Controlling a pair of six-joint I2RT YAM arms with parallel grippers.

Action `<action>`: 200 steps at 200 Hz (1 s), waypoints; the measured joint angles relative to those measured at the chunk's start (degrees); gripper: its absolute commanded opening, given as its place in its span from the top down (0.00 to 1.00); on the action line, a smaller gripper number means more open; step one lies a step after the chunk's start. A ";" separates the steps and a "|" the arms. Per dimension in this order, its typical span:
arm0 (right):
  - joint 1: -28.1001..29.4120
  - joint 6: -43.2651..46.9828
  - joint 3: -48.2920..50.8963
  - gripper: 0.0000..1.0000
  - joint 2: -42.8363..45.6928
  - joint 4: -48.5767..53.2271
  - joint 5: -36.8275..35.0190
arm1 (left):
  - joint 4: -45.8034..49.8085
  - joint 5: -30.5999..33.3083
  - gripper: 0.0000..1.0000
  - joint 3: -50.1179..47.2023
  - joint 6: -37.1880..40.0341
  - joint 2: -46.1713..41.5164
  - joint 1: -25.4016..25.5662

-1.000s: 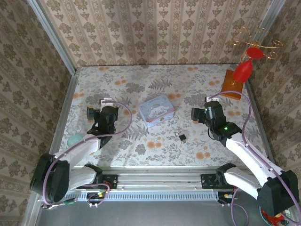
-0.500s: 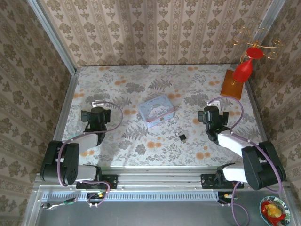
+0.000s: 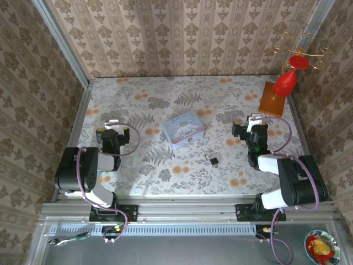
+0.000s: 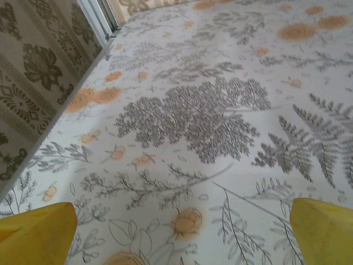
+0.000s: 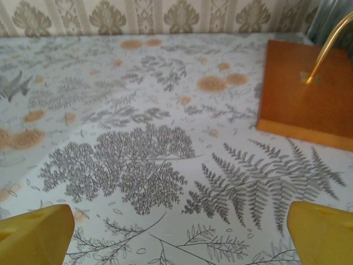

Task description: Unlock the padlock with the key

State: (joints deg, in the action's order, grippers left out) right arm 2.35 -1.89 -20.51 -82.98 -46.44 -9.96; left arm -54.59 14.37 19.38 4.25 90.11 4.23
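"Padlock [image 3: 214, 161] location, please?"

"It lies on the leaf-and-flower patterned table [image 3: 165, 91], toward the near edge and roughly midway between the two arms. It is just in front of a pastel-blue tin [image 3: 183, 130] and does not touch it. The body is black, with a small silvery bit at its left side."

"And the key?"

"From above I cannot tell it apart from the padlock. A tiny sliver sits against the padlock's left side, but whether that is key or shackle is too small to say."

"How are the grippers?"

"The left gripper [image 3: 112, 126] is low at the table's left side, well apart from the padlock. In its wrist view, two yellow fingertips [image 4: 36, 234] sit at the bottom corners, spread wide, with patterned tabletop between them. The right gripper [image 3: 255, 122] is at the right side, near an orange wooden base [image 3: 272, 99] holding a red ornament [image 3: 287, 80]. Its yellow fingertips [image 5: 322, 234] are spread wide too, with tabletop between them."
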 measured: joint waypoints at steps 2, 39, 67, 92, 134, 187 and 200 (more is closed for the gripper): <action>-0.13 -0.02 0.00 0.00 -0.57 -0.31 0.22 | -0.11 -0.04 0.00 0.13 -0.07 0.00 -0.17; -0.98 -0.22 -0.46 0.00 -4.59 -0.92 2.16 | -0.31 -0.28 0.00 0.76 -0.66 -0.07 -0.90; -0.98 -0.22 -1.92 0.00 -4.59 -1.09 2.75 | -0.33 -0.50 0.00 0.76 -0.83 -0.07 -0.90; -0.98 -0.22 -2.01 0.00 -4.59 -1.20 2.80 | -0.33 -0.59 0.00 0.76 -0.83 -0.07 -0.90; -0.98 -0.22 -2.01 0.00 -4.59 -1.20 2.80 | -0.33 -0.68 0.00 0.76 -0.83 -0.07 -0.90; -0.98 -0.22 -2.01 0.00 -4.57 -1.20 2.80 | -0.33 -0.70 0.00 0.76 -0.83 -0.07 -0.90; -0.98 -0.22 -2.01 0.00 -4.59 -1.20 2.80 | -0.31 -0.70 0.00 0.76 -0.83 -0.07 -0.90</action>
State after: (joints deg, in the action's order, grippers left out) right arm 1.37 -2.11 -22.52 -87.57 -47.64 -7.16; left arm -54.89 13.67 20.14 3.42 90.04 3.33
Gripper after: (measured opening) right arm 0.999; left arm 0.999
